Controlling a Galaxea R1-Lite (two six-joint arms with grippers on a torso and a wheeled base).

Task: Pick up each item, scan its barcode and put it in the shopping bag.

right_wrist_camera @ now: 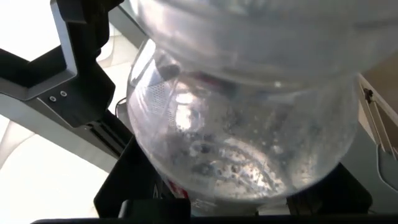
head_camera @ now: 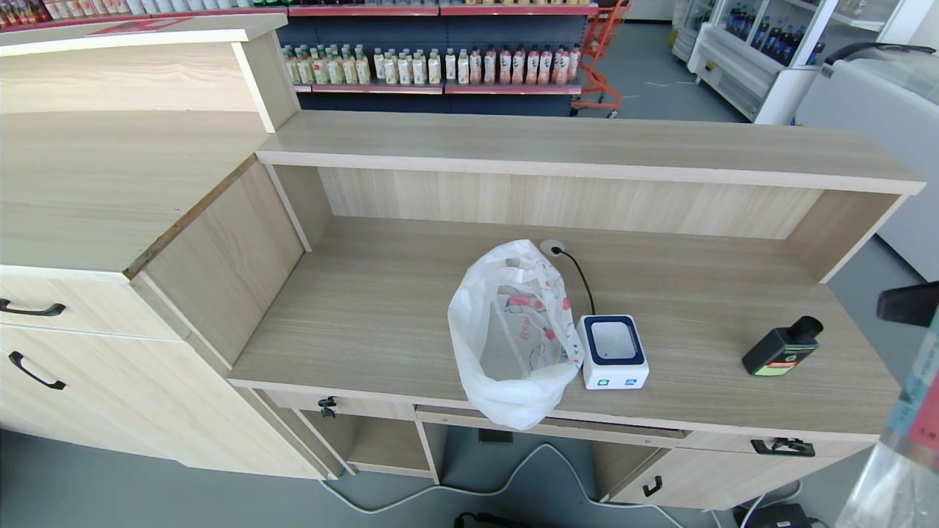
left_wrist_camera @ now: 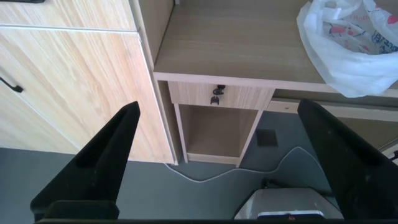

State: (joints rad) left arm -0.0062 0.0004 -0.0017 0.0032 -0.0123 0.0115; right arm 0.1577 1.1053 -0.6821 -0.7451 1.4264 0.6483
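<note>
Bottle, clear, label unreadable, clamped in right pincer; left pincer spread wide.

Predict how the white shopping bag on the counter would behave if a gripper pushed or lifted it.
The shopping bag looks like thin, crumpled plastic, so it would probably fold rather than hold shape. It seems light, so a push would likely slide it across the counter. Its bottom bulges past the front edge, so it might slip off.
</note>
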